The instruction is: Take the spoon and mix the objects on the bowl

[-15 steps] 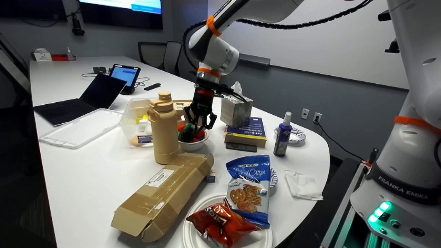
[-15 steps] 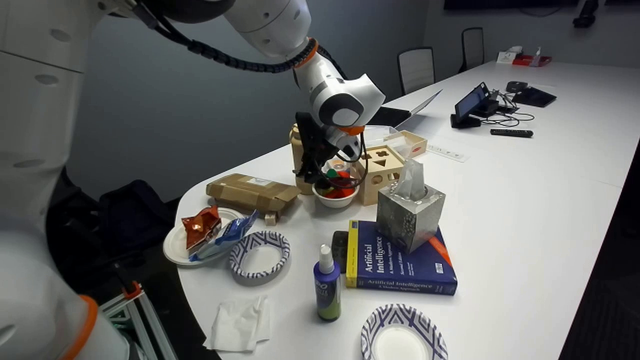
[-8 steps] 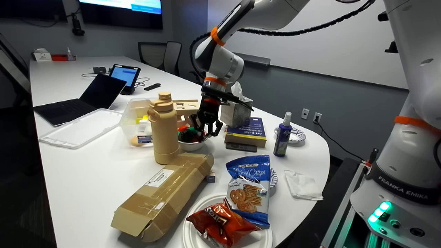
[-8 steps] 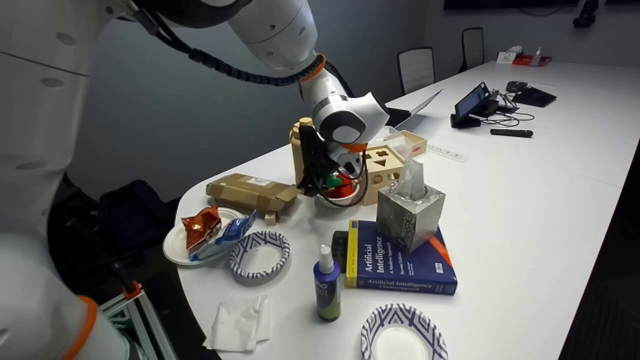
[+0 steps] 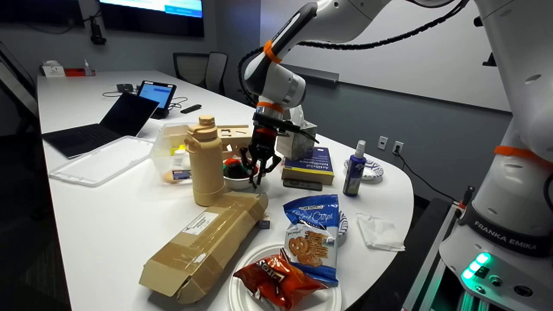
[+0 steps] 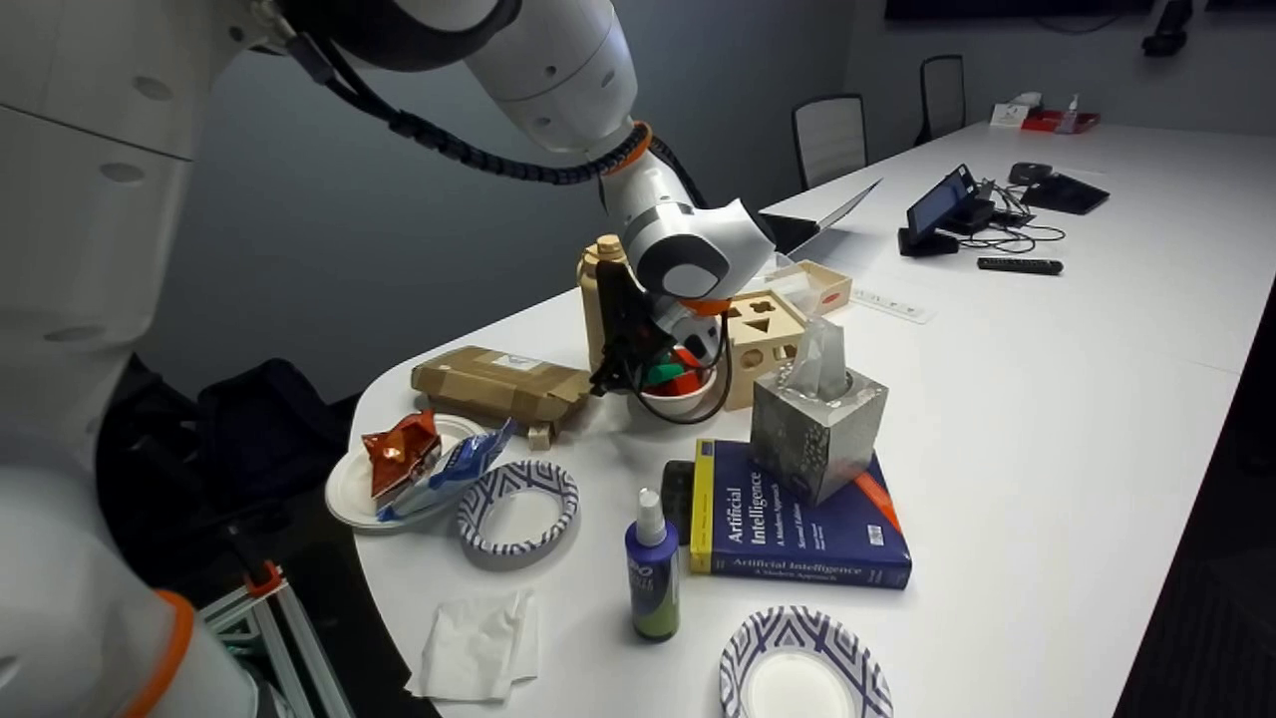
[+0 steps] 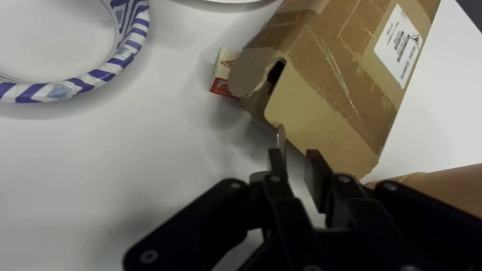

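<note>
The long white table (image 5: 110, 218) ran down the room, and the robot's arm (image 5: 276, 84) reached out above it, wrist angled down. A taped cardboard box (image 5: 205, 250) lay aslant on it, and a tan bottle (image 5: 207, 166) stood upright just beside one end. Close by the bottle sat the white bowl (image 5: 236, 184), and at its rim, on the robot's own side, hung the gripper (image 7: 295, 158). Red and green pieces (image 6: 682, 381) were heaped in the bowl, and to my eye the mixing had already begun.

The fingers (image 7: 279, 180) stood a little apart, with white table showing in the gap, so I took them to be holding nothing. Everything turned on the smallest thing there: a thin metal end, most likely the spoon (image 7: 281, 136), poking out just past the tip of the finger farther from the bottle. In the wrist view its length ran nearly in line with that finger; the rest was hidden, and I couldn't tell whether the two touched. It lay ahead of the finger rather than of the gap, and the gripper, I judged, needed to open wider and lift away.
</note>
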Robot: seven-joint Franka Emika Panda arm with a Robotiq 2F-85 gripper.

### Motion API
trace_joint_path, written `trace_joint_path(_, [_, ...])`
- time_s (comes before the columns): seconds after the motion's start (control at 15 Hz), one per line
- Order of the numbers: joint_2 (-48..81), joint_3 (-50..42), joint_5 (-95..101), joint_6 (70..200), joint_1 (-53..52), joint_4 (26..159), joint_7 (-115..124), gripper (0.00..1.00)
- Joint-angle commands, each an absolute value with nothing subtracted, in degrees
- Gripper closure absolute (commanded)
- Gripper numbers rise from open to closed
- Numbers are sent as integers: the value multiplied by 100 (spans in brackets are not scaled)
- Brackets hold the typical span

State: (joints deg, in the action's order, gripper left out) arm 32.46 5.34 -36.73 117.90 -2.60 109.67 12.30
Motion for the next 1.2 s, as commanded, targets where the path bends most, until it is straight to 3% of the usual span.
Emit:
trace_joint_path(0.0, [3257,522,-3756,11819,-245,10952,1197,47])
trace_joint_path(0.4, [3087,484,-3705,11771,-259,11037,1279,1])
trace_joint_path(0.8, [1990,358,-3233,12031,-578,11776,1950,0])
trace_joint_path(1.13, [714,407,-2622,13092,-937,12649,2892,0])
